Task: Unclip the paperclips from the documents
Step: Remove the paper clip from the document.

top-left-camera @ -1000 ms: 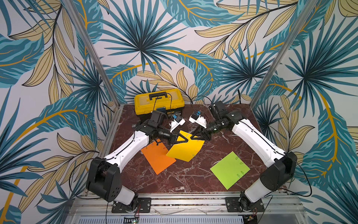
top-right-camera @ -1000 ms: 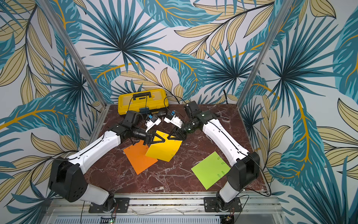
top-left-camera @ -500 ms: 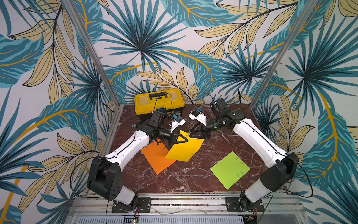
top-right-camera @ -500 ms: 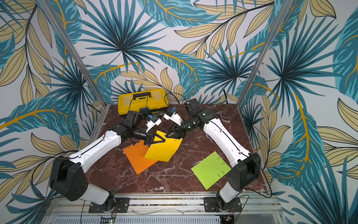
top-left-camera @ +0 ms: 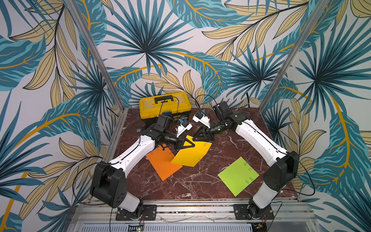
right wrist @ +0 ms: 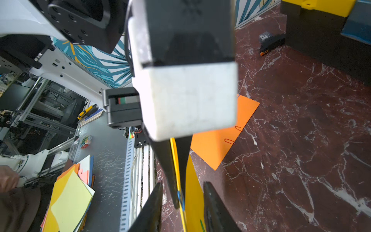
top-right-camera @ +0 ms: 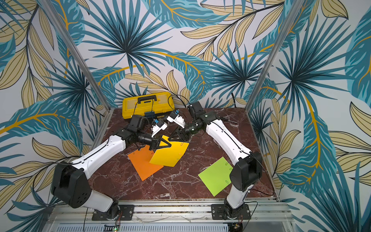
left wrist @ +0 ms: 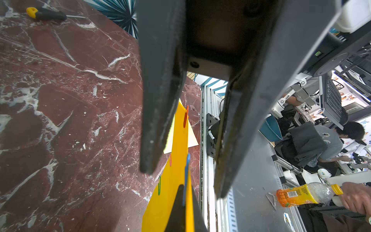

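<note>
wrist views alone reveal a blue paperclip (right wrist: 180, 197) on the yellow sheet (top-left-camera: 190, 155) edge, standing between the spread fingers of the right gripper (right wrist: 183, 183). left gripper (top-left-camera: 190, 145) pinches that sheet's raised 11 o'clock corner. both top views show it overlapping the orange sheet (top-left-camera: 161, 163) at its 8 o'clock, green sheet (top-left-camera: 237, 175) lying apart at 4 o'clock.

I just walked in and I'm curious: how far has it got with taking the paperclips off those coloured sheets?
Nothing looks finished: no freed clip shows. In hand: the left gripper pinches the raised yellow sheet, and the right gripper, jaws open, straddles its edge at a blue paperclip. Left: that sheet's clips, plus those on the orange sheet and green sheet.
</note>
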You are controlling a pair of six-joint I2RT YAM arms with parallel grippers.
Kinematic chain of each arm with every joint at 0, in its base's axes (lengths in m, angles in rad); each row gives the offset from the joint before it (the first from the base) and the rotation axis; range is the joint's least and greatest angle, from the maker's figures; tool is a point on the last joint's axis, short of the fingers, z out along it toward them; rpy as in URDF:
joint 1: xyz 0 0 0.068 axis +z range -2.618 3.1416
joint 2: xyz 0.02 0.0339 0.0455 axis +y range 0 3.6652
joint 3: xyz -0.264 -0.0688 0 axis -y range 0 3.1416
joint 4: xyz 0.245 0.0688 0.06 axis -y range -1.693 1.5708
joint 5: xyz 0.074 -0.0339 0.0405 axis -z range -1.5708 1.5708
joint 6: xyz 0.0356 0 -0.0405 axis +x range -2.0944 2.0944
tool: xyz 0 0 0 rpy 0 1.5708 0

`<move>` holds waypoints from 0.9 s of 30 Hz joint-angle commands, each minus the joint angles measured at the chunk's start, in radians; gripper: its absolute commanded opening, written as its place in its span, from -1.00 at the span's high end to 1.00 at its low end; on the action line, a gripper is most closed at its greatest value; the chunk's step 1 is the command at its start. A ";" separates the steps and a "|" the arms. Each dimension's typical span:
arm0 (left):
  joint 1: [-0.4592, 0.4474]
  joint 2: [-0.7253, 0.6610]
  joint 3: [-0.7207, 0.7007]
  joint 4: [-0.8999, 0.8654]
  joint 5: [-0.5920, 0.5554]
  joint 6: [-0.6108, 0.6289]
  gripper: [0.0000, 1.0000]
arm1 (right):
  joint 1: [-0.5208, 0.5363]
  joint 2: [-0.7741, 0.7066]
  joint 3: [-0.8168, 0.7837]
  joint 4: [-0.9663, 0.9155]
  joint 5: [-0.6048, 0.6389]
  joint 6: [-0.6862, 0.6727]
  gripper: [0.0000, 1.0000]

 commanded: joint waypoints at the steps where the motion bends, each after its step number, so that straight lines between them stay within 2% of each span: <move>1: -0.004 -0.001 -0.005 -0.001 -0.016 0.029 1.00 | 0.002 0.006 0.002 -0.026 -0.048 -0.008 0.42; 4: -0.003 -0.003 -0.006 -0.001 -0.030 0.038 1.00 | 0.000 0.006 0.001 -0.036 -0.054 -0.013 0.50; 14: -0.004 -0.010 -0.009 -0.001 -0.044 0.051 1.00 | -0.004 0.000 -0.012 -0.044 -0.035 -0.026 0.55; 27: -0.001 -0.022 -0.017 -0.001 -0.044 0.049 1.00 | -0.018 -0.003 -0.025 -0.038 -0.036 -0.023 0.76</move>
